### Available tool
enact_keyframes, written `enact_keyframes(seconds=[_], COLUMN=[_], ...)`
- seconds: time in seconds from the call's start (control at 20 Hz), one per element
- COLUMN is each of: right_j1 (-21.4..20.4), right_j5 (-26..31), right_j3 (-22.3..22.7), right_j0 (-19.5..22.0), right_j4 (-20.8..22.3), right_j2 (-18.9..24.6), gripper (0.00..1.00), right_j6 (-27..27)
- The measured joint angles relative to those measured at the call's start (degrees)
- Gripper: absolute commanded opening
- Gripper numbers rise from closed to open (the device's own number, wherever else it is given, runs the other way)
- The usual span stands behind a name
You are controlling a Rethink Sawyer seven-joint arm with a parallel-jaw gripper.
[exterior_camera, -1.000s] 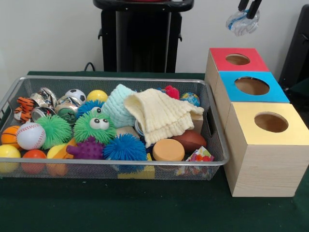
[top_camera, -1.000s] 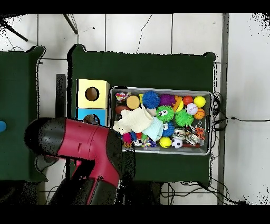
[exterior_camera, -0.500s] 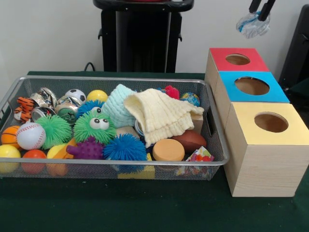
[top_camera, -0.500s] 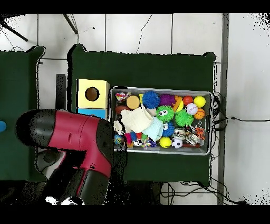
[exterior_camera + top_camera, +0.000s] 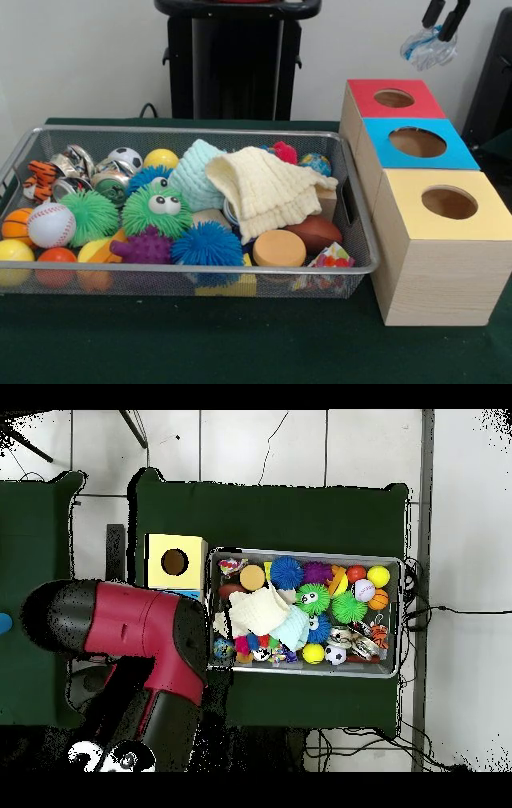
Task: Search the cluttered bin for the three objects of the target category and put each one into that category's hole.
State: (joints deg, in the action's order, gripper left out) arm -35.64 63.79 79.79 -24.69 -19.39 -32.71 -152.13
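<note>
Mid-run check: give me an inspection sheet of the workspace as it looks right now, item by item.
Surface: dark green cloth, bare in front of the bin.
Job's things: clear crinkly item held in the claw, up and behind the red-topped box; blue-topped box and yellow-topped box in the same row.
Clutter: wire mesh bin packed with balls, spiky toys, cream cloth.
Claw: shut on the clear item.
Cables: several on the floor by the table.
Surroundings: black pedestal, pale wall.

White wall; white tiled floor; green-clothed table.
</note>
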Motion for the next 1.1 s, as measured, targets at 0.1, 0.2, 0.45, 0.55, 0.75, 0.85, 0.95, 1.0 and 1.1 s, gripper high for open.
enact_keyframes(seconds=[0.1,0.2,0.45,0.55,0.75,0.85,0.95,1.0,1.1], right_j1=[0.01,0.02,0.02,0.02,0.08,0.1,0.14,0.21,0.31], right_j5=[0.0,0.0,0.0,0.0,-0.05,-0.3,-1.15,-1.96,-2.69], right_j3=[-0.18,-0.17,-0.17,-0.17,-0.07,0.07,0.41,0.59,0.66], right_j0=[0.01,0.01,0.01,0.01,0.04,0.13,0.42,0.7,0.91], right_j4=[-0.09,-0.15,-0.15,-0.15,-0.28,-0.42,-0.7,-0.78,-0.8], right_j2=[-0.01,-0.01,-0.01,-0.01,0.04,0.15,0.52,0.83,1.05], gripper=[0.0,0.0,0.0,0.0,0.0,0.0,0.0,0.0,0.0], right_j6=[0.0,0.0,0.0,0.0,0.0,0.0,0.0,0.0,0.0])
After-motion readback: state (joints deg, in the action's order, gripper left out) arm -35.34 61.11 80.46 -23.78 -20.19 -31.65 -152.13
